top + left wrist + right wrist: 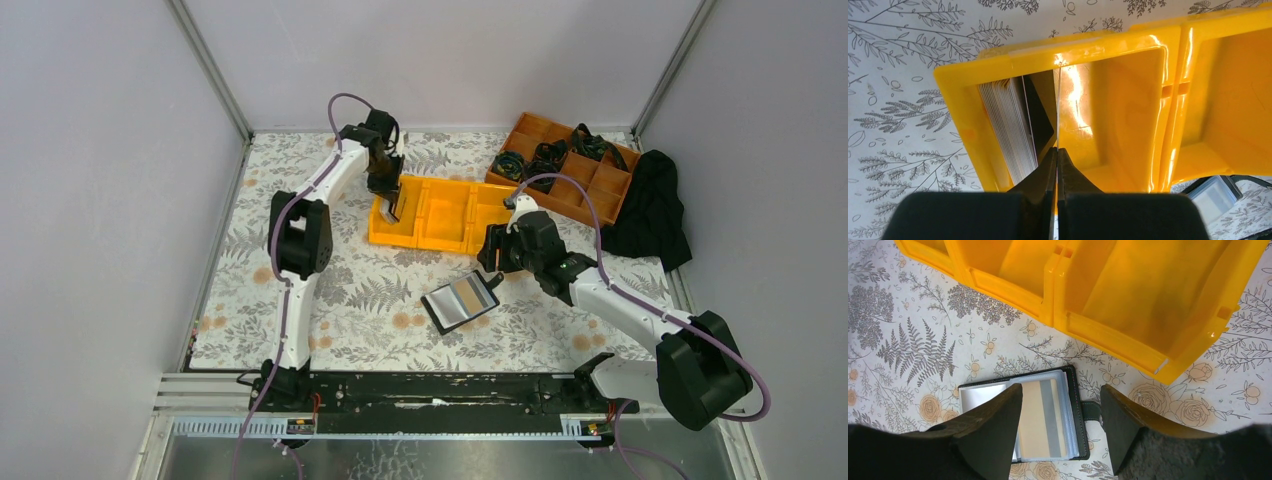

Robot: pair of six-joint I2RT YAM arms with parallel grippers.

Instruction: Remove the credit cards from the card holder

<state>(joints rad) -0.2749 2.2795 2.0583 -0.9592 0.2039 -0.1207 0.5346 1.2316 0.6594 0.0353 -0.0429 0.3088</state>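
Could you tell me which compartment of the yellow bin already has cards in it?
The end compartment under the left gripper: a stack of cards stands against its outer wall. The middle compartment and the far-end one look bare.

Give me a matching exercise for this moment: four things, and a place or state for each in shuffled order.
Things:
1. left gripper
2. right gripper
3. card holder
4. stack of cards

Places or states:
A. lying open on the table
B. standing on edge in an end compartment of the yellow bin
C. open, above the card holder
D. shut on a single card seen edge-on

Pairs: 1-D, 2-C, 3-A, 4-B.
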